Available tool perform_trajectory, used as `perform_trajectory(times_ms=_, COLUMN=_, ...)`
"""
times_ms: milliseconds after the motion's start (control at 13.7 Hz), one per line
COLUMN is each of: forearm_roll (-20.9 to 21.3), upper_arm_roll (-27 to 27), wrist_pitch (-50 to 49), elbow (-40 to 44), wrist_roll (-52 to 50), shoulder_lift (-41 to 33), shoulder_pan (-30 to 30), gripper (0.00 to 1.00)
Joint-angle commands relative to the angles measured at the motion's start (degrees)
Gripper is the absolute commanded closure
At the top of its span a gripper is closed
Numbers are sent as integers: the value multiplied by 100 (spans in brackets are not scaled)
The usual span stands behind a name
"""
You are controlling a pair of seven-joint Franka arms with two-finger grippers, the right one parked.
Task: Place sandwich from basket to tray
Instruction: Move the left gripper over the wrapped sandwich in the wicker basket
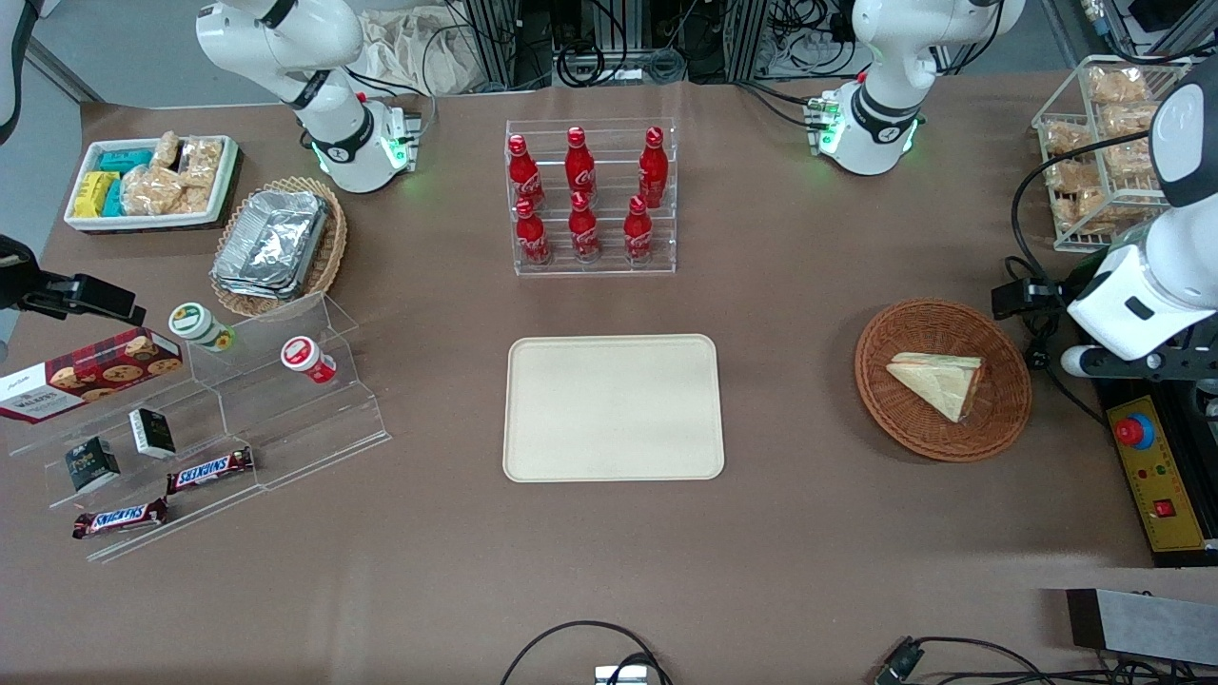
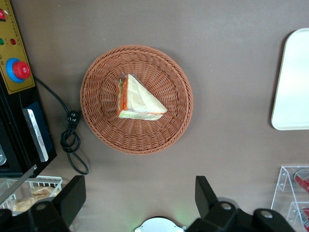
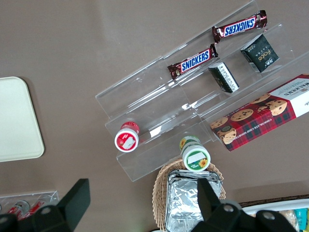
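Lying in basket [image 1: 942,379], sandwich [image 1: 937,380], end effector [image 2: 137,195] apparently open above, tray [image 1: 613,407] bare

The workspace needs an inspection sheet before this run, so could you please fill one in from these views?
Surface: brown table, flat, no spills seen.
Job's things: sandwich lies in the round basket; tray bare, nearer the parked arm's end than the basket.
Clutter: bottle rack, foil containers, snack bin, stepped display with cups, snack bars and a cookie box, wire rack.
Grippers: pincer open, high above the table beside the basket, holding nothing.
Cables: black cable coiled on the table beside the basket; more at the table edges.
Surroundings: control box with red button at the working arm's end.
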Motion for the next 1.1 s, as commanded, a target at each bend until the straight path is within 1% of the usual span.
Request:
perform_trajectory(times_ms=0, forearm_roll=-50, upper_arm_roll=23, wrist_pitch=-109, elbow=250, wrist_roll=-153, shoulder_lift=134, shoulder_pan=-9, gripper=0)
perform_trajectory(times_ms=293, forearm_roll=2, upper_arm_roll=32, wrist_pitch=-109, elbow=276, wrist_roll=-144, shoulder_lift=319, shoulder_pan=9, gripper=0)
perform_trajectory(times_ms=512, forearm_roll=-76, upper_arm_roll=76, wrist_pitch=48, elbow=-74, wrist_roll=-529, shoulder_lift=319, shoulder_pan=237, gripper=0)
perform_trajectory(times_ms=732, forearm_roll=-85, upper_arm_roll=172, wrist_pitch=1064, elbow=-1039, wrist_roll=-1083, shoulder_lift=153, shoulder_pan=273, gripper=0)
perform_trajectory(times_ms=878, forearm_roll=-112, upper_arm_roll=383, wrist_pitch=1821, elbow=-1681, wrist_roll=-1801, shoulder_lift=82, shoulder_pan=273, gripper=0)
perform_trajectory(times_ms=1024, forearm_roll=-112, upper_arm_roll=515, wrist_pitch=2524, elbow=-2322, wrist_roll=-2173, shoulder_lift=30, shoulder_pan=273, gripper=0)
